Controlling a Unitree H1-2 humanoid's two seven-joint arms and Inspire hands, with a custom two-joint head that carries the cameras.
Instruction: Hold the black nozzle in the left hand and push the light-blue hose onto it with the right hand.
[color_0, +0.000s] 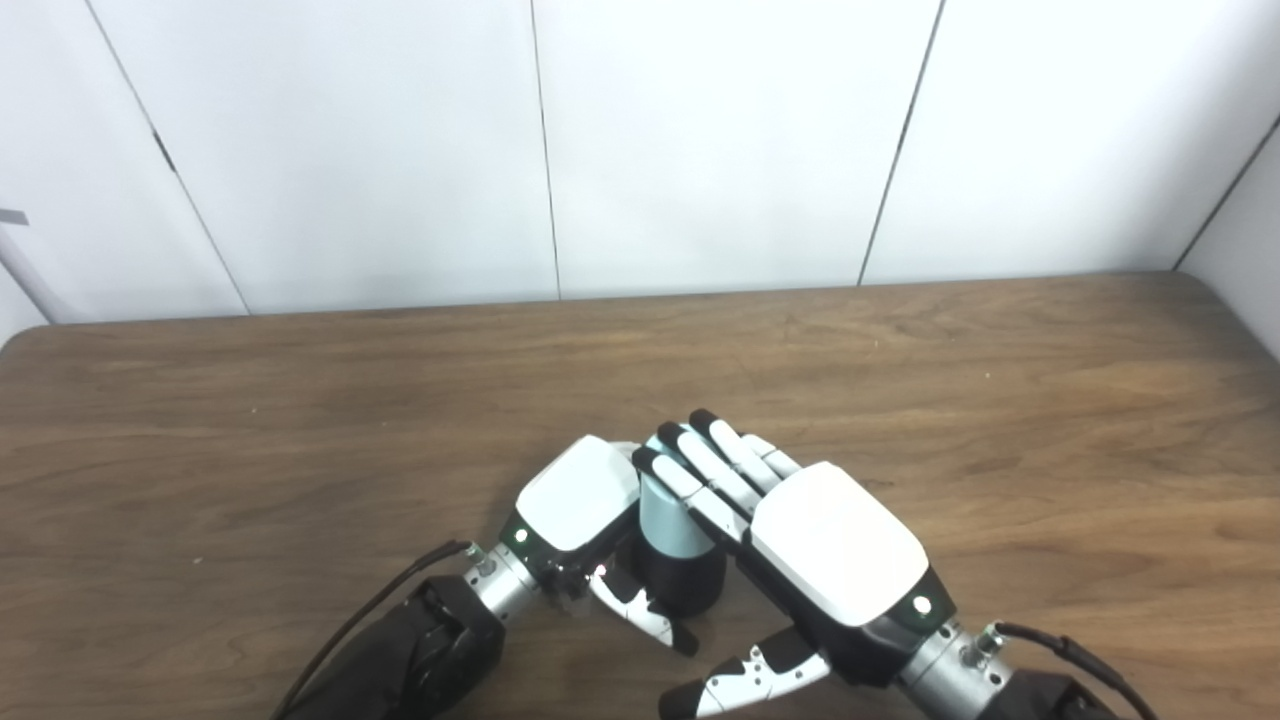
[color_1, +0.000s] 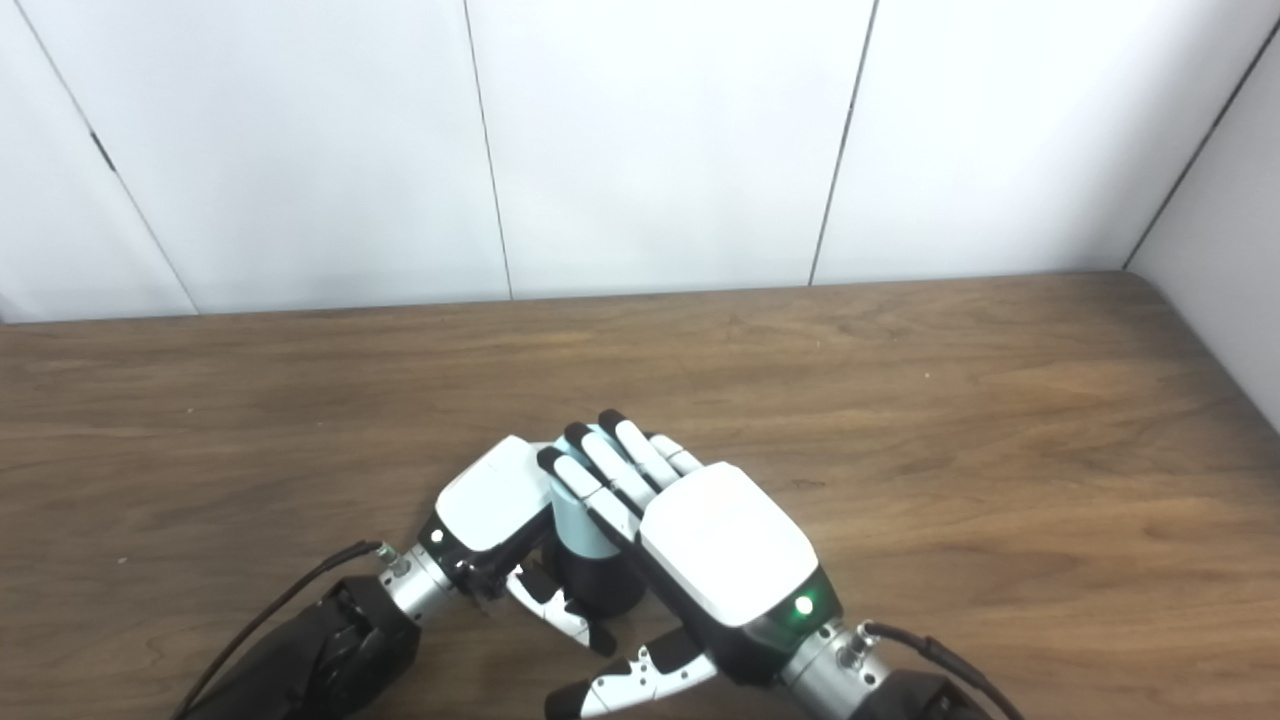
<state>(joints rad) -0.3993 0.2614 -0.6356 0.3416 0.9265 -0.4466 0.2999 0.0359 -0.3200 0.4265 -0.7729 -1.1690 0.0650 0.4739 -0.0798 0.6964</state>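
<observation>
Standing upright near the table's (color_0: 300, 420) front edge, one light-blue hose (color_0: 668, 520) seated on one black nozzle (color_0: 690, 585), left hand (color_0: 580, 510) gripping it, right hand (color_0: 790, 530) fingers laid flat across, thumb apart, no readable writing.

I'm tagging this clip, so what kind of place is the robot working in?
Probably a lab or test room: a bare dark wood-grain table, plain white panelled walls, and only the light-blue hose with the black nozzle between the hands.

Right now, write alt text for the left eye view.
Two robot hands meet over a light-blue hose standing on a black nozzle on a wooden table. The right hand lays its fingers over the hose; the left hand flanks it.
</observation>
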